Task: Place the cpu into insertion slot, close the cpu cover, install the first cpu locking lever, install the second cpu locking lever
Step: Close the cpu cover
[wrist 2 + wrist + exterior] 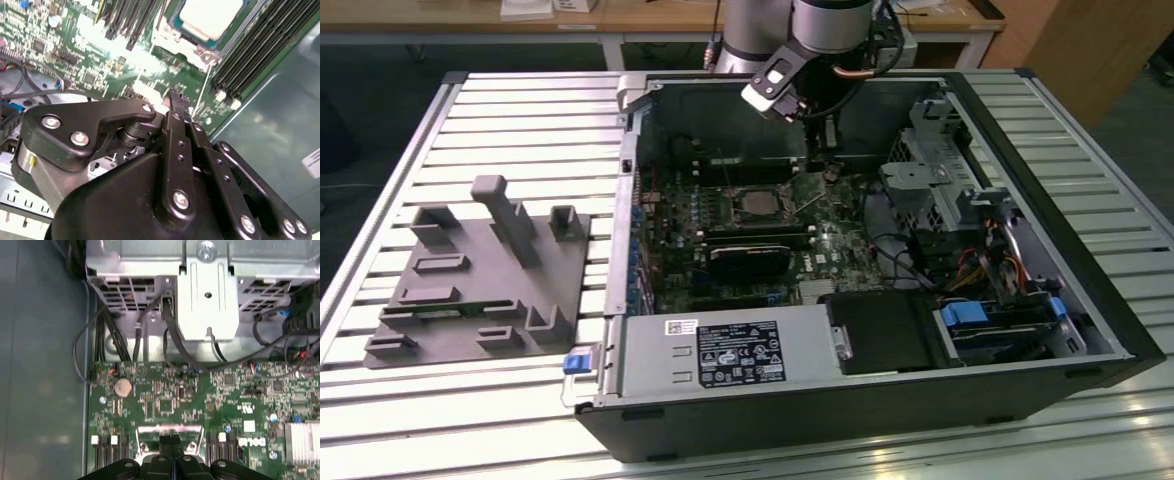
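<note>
Second wrist view: my gripper is closed, its fingers pressed together with nothing between them and its tip low over the green motherboard. Just beyond the tip, the cpu sits in the insertion slot, silver top up. A thin wire lever runs close beside my fingertips; I cannot tell whether they touch.
</note>
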